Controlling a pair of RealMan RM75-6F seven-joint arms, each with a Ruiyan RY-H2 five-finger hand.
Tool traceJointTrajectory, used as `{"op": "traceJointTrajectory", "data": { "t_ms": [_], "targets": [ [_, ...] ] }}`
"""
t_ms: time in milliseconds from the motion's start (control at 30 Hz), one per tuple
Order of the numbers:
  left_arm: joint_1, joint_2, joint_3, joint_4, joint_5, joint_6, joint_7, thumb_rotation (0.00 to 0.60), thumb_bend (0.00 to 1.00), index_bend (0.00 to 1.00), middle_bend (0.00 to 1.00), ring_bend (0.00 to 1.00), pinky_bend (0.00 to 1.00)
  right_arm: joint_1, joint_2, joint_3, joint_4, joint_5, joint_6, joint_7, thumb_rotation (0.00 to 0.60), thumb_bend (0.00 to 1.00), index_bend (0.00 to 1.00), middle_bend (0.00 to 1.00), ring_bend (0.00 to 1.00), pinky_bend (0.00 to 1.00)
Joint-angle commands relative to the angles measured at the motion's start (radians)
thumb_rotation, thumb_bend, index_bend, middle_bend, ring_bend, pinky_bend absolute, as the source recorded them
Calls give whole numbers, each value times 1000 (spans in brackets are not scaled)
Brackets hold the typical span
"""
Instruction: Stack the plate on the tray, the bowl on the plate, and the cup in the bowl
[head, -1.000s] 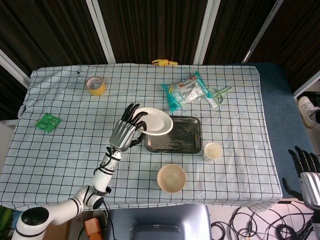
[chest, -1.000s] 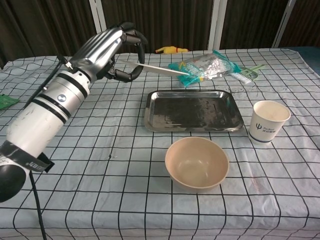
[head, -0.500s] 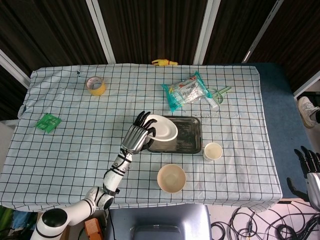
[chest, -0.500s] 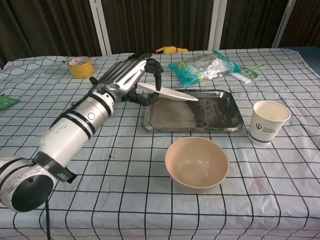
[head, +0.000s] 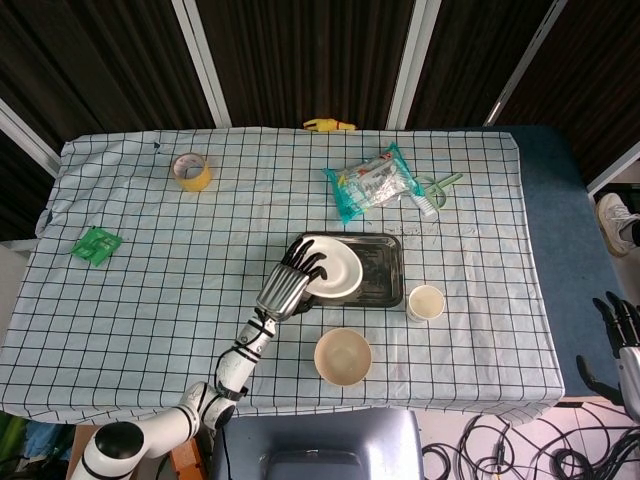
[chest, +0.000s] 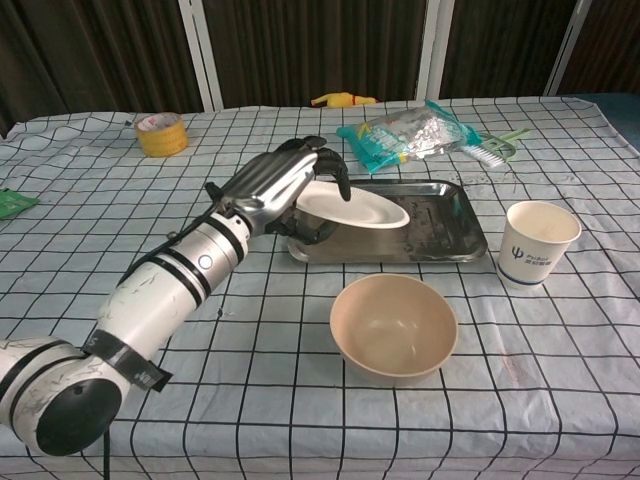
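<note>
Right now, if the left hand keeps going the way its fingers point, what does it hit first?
Probably the tray. The left hand holds the plate tilted over the tray's left part, fingers aimed away and to the right, about level. Depth is unclear; plate-to-tray contact can't be judged.

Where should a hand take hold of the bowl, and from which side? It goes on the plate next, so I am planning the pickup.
Probably by the rim. The bowl stands upright and open on the cloth, with bare cloth all round it. The left hand holds the plate over the tray, so coming from above, thumb outside the near wall and fingers inside, looks best.
</note>
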Motion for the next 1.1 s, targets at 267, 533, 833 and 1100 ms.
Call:
{"op": "traceJointTrajectory", "data": {
  "t_ms": [267, 533, 833, 1100],
  "targets": [
    [-13, -17, -19, -10, -38, -54, 53, 600, 324, 49, 178, 0, 20, -5, 6, 4, -4, 0, 8, 19, 600, 317, 34, 0, 0, 0],
    [-4, 45, -30, -119, -75, -108, 128, 600, 274, 0, 81, 0, 19, -10, 11, 3, -3, -7, 19, 36, 600, 317, 34, 0, 0, 0],
    [4, 202, -76, -415, -286, -341, 371, 600, 231, 0, 0, 0, 12, -21, 19, -5, -5, -32, 41, 57, 600, 317, 35, 0, 0, 0],
    [7, 289, -86, -587, -386, -340, 452, 600, 225, 0, 0, 0, 0, -24, 28, -8, -4, -43, 47, 75, 600, 317, 35, 0, 0, 0]
  ]
}}
